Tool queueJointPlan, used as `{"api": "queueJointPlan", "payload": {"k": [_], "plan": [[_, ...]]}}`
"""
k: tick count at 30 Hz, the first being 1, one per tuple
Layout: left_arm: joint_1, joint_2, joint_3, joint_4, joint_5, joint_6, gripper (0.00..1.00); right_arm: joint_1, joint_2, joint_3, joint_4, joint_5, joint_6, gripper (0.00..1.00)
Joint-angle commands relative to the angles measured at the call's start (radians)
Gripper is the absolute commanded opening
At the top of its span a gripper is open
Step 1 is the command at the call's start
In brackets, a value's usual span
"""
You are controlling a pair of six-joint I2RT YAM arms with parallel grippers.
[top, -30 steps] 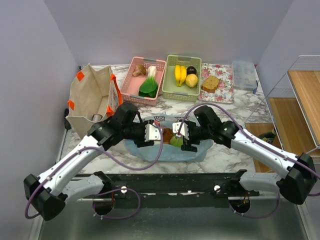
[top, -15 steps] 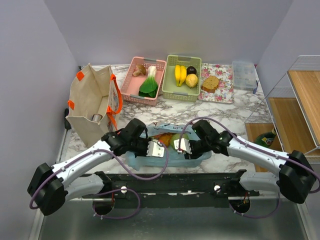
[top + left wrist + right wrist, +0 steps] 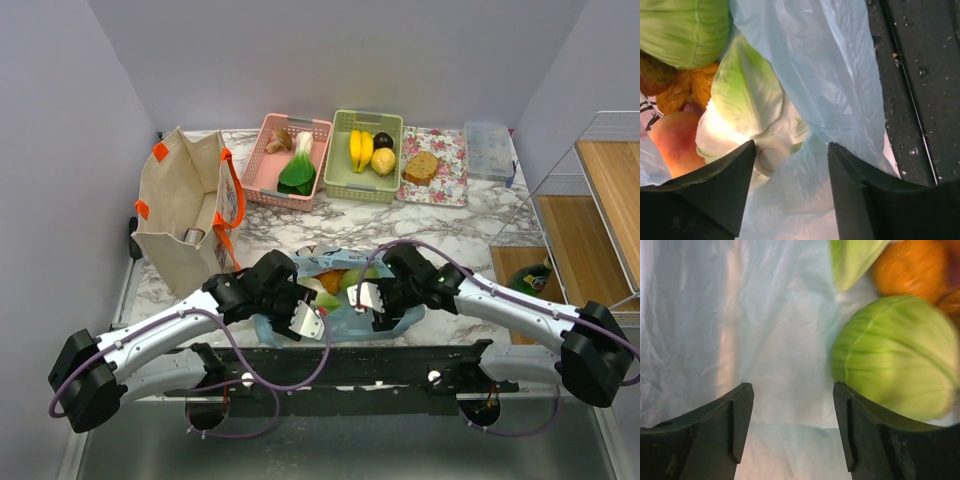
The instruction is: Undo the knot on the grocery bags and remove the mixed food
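Bag: thin light-blue plastic bag (image 3: 830, 75) lying open, near centre;
Left gripper (image 3: 790, 147): fingers hanging released;
Right gripper (image 3: 792, 387): fingers hanging released beside round green cabbage (image 3: 890, 365)

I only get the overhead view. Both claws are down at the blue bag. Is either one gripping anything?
Observer: No. The left wrist view shows the left gripper open, with loose bag film and a pale leafy vegetable in front of it.
Operator: And the other claw?
Observer: The right gripper is open too, over bare film, with the round cabbage just off to one side.
Operator: What else is inside?
Observer: The left wrist view shows a peach beside a pale leafy vegetable.
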Motion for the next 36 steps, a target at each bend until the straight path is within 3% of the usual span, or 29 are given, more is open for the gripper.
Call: {"api": "queueJointPlan", "payload": {"k": [1,7,17,23,24,25,32,36], "plan": [[0.004,-0.074,0.086,-0.200,0.045,-0.113,0.68,0.007,-0.063,0.127,-0.015,-0.039,0.090,0.75],[0.026,-0.066,0.247,-0.170,0.093,-0.181,0.71,0.006,-0.108,0.175,0.019,-0.038,0.194,0.76],[0.029,0.293,0.507,-0.340,0.056,-0.094,0.64,0.006,-0.129,0.176,0.025,0.045,0.238,0.78],[0.055,0.446,0.526,-0.360,0.005,0.043,0.83,0.007,-0.197,0.149,0.024,0.075,0.248,0.88],[0.055,0.478,0.532,-0.382,0.007,0.067,0.87,0.006,-0.207,0.145,0.024,0.078,0.249,0.89],[0.055,0.509,0.539,-0.400,0.007,0.083,0.98,0.006,-0.211,0.142,0.020,0.083,0.250,0.90],[0.055,0.607,0.457,-0.354,-0.047,0.107,0.98,0.006,-0.229,0.126,0.009,0.098,0.241,0.90],[0.056,0.567,0.365,-0.269,-0.079,0.110,0.89,0.007,-0.213,0.104,0.024,0.095,0.238,0.90]]}}
